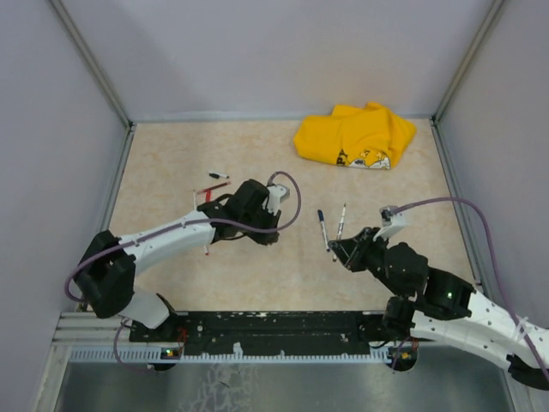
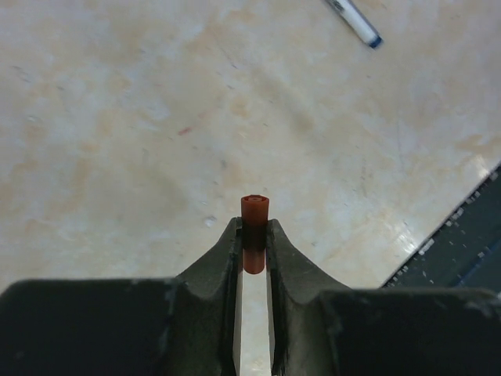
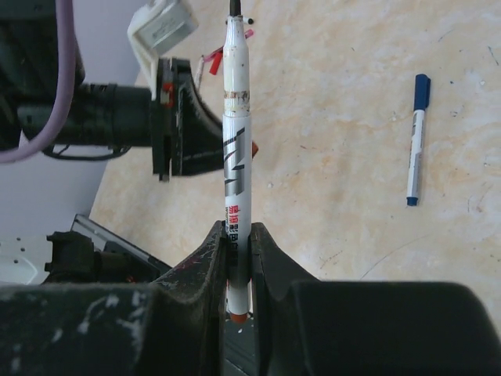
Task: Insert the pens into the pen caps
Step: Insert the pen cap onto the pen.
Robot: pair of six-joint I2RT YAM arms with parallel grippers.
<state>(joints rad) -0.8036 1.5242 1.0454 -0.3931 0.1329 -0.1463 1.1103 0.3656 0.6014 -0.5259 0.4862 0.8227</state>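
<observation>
1. Three pale grey walls (image 1: 257,51) close in a mottled beige counter (image 1: 171,163). A yellow cloth (image 1: 356,136) lies at the far side, well beyond both hands.
2. Left hand (image 2: 254,235): fingers nearly pressed together, pinching a red pen cap (image 2: 254,210) whose end pokes out past the fingertips.
3. Right hand (image 3: 237,239): narrowly closed on a white pen (image 3: 236,133) that stands out ahead of the fingertips, dark tip farthest away.
4. A blue-capped pen (image 3: 416,141) lies flat on the counter to the left of that hand, apart from it.
</observation>
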